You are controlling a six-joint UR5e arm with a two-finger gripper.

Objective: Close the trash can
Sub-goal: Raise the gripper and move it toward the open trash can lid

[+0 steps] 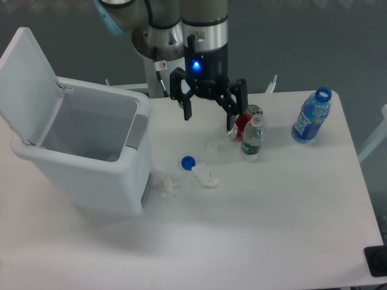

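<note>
White worktop [284,217], blue-labelled bottle [311,116] uncapped near its far right corner, small clear bottle [253,136] just before a red can [243,122], loose blue cap [188,162], crumpled white scraps [207,176] (paper, seemingly) beside it

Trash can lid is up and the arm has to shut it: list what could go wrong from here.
1. The open gripper hangs well above the red can and small clear bottle; swinging low could knock them over.
2. The lid leans back on the trash can's far side, so a push from the wrong side may slide or tip the bin rather than fold the lid down.
</note>
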